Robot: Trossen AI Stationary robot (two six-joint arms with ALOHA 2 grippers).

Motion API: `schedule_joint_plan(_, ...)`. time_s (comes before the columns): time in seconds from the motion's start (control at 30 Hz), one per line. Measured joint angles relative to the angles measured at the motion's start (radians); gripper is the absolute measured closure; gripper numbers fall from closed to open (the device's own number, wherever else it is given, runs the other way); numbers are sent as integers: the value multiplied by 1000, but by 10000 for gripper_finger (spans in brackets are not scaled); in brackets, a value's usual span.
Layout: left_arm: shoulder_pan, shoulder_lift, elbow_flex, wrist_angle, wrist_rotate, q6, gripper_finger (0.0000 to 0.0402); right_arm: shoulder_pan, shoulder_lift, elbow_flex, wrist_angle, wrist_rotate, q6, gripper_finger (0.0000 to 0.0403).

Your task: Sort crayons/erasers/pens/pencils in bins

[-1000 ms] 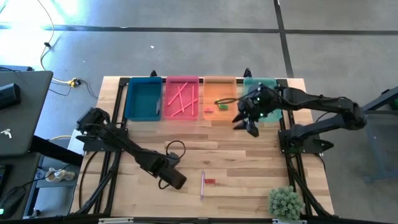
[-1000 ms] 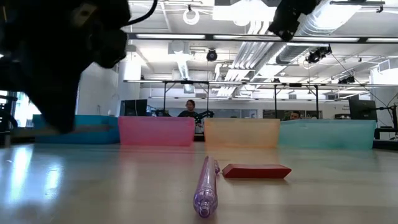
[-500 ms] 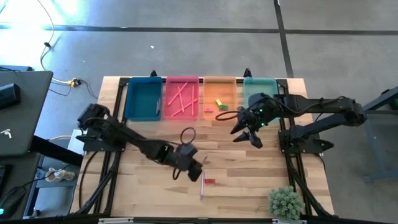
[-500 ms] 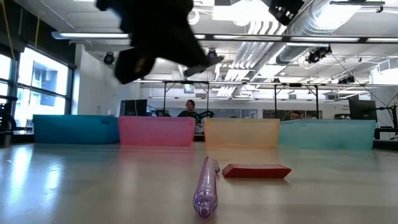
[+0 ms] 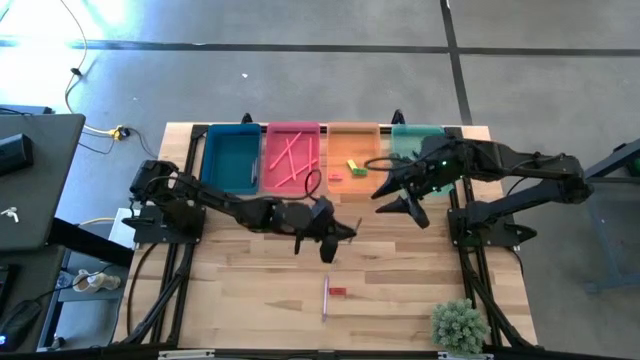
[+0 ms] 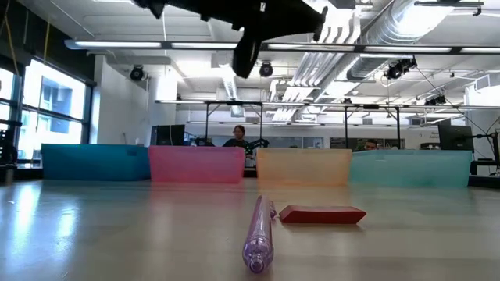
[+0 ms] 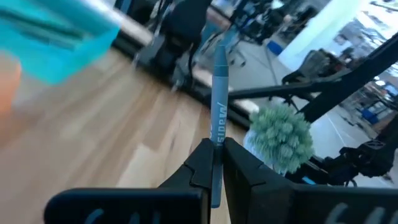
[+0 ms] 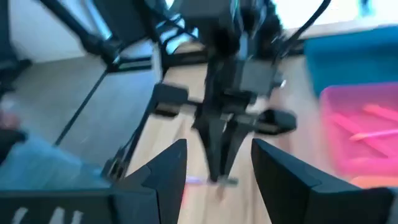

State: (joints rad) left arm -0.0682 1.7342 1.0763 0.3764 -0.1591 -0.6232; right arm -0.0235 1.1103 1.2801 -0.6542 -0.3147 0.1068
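Note:
My left gripper (image 5: 343,236) hangs above the middle of the table, shut on a grey-blue pen (image 7: 217,118) with pale lettering. My right gripper (image 5: 401,203) hovers open just in front of the orange bin (image 5: 352,160) and the mint-green bin (image 5: 418,148), touching nothing. A pale pink-purple stick (image 5: 325,297) and a red eraser (image 5: 338,292) lie flat on the table near its near edge, also seen in the low view as stick (image 6: 258,230) and eraser (image 6: 322,214). The pink-red bin (image 5: 292,158) holds pink pencils. The orange bin holds small erasers. The teal-blue bin (image 5: 229,160) stands leftmost. My left gripper pinches the pen between its two fingers (image 7: 200,163). The pen runs across the fingers, and its ends stick out to either side of the fingertips. It is lifted clear of the table.
A small green artificial plant (image 5: 459,325) stands at the table's near right corner, also plant (image 7: 281,134). The four bins line the far edge. Bare wood lies between the bins and the stick with the eraser. A laptop (image 5: 30,170) sits off the table to the left.
My left gripper has risen from low over the table near its near edge and swung right and toward the far edge, to above the table's middle. The pink-purple stick and the red eraser have stayed where they were.

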Motion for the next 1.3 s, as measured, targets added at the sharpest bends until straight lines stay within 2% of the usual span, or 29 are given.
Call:
schedule_joint_plan(0.2,74,-1,0,85,96,105,396,0,0,59,0,159,7,232)
schedule_joint_plan(0.47,174,-1,3,212,249,164,396,0,0,112,3,260,51,232)
schedule_joint_plan(0.7,234,-1,73,225,368,190,396,0,0,114,52,353,168,232)
schedule_joint_plan(1.0,274,-1,127,223,387,215,396,0,-5,115,97,468,183,232)
schedule_joint_plan(1.3,292,-1,127,227,383,232,396,-2,12,115,73,454,239,232)
